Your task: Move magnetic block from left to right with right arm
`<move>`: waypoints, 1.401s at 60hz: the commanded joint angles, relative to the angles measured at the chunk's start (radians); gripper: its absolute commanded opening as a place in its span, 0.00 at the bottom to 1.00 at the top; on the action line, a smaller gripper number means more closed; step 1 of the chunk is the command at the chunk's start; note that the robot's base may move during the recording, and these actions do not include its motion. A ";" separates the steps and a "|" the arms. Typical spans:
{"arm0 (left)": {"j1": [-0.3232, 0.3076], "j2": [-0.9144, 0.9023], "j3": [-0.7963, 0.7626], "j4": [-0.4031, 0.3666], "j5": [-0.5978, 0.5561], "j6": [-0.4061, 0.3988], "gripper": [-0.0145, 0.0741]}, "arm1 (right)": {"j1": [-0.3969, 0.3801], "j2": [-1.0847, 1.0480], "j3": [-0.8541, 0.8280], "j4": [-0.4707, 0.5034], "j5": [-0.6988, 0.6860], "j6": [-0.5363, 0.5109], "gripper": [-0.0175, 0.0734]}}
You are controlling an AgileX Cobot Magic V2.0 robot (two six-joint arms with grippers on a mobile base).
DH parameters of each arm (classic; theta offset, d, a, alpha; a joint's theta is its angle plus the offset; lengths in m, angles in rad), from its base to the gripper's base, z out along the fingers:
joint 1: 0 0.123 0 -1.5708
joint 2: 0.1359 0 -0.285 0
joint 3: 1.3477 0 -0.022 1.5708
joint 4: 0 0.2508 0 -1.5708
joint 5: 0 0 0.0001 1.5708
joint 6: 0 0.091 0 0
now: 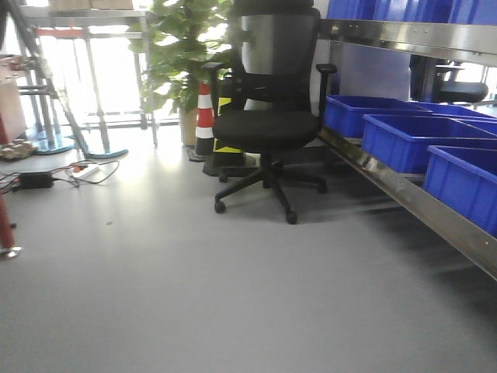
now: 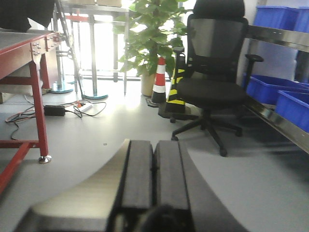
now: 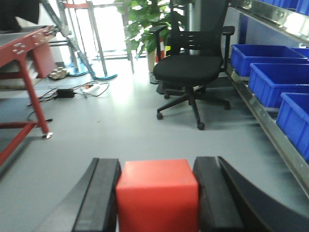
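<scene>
While in right tool, block square-on.

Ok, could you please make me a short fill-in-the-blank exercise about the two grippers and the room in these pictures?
1. The right gripper is shut on the magnetic block, whose colour is ____.
2. The left gripper is shut and holds ____.
3. The bins on the shelf are ____ in colour.
4. The office chair is ____ in colour.

Missing words: red; nothing; blue; black.
</scene>
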 commanded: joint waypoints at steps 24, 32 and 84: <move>-0.015 -0.015 0.010 0.000 -0.093 -0.007 0.03 | -0.004 0.018 -0.026 -0.023 -0.092 -0.008 0.37; -0.015 -0.015 0.010 0.000 -0.093 -0.007 0.03 | -0.004 0.018 -0.026 -0.023 -0.092 -0.008 0.37; -0.015 -0.011 0.010 0.000 -0.093 -0.007 0.03 | -0.004 0.018 -0.026 -0.023 -0.092 -0.008 0.37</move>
